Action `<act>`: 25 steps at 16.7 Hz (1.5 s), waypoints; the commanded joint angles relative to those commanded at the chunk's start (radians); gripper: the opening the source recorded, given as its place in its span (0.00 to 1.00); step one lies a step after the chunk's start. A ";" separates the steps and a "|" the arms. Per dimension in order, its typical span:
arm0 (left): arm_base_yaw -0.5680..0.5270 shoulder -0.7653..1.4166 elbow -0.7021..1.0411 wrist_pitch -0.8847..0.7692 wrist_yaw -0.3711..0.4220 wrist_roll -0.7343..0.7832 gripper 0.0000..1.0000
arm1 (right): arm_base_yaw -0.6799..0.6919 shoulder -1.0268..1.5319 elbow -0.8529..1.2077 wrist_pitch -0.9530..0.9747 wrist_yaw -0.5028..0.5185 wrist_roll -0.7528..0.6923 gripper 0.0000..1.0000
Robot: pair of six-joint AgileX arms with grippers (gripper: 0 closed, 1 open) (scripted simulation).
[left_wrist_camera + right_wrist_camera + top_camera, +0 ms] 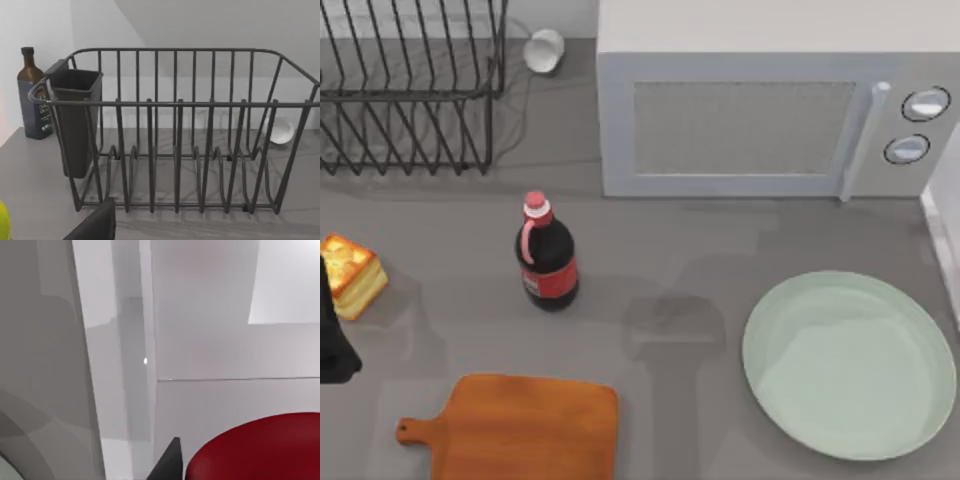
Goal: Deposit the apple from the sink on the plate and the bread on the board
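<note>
Grey desk with a white wall behind. One mint plate (848, 365) near right, one wooden board (525, 428) near left, one bread chunk (353, 274) at the left edge beside the left tool (332, 330); its grip cannot be told. One red apple (260, 447) shows in the lower right corner of the right wrist view by a dark finger (167, 462). One cola bottle (546, 255), one microwave (770, 110), one wire rack (405, 85).

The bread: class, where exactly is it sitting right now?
In the top view the bread sits on the counter at the far left edge, beside the left arm, left of the cola bottle and above the board, not yet on it.
</note>
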 joint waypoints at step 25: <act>0.000 0.000 0.000 0.000 0.000 0.000 1.00 | 0.590 -0.311 -0.141 -0.089 0.012 0.557 0.30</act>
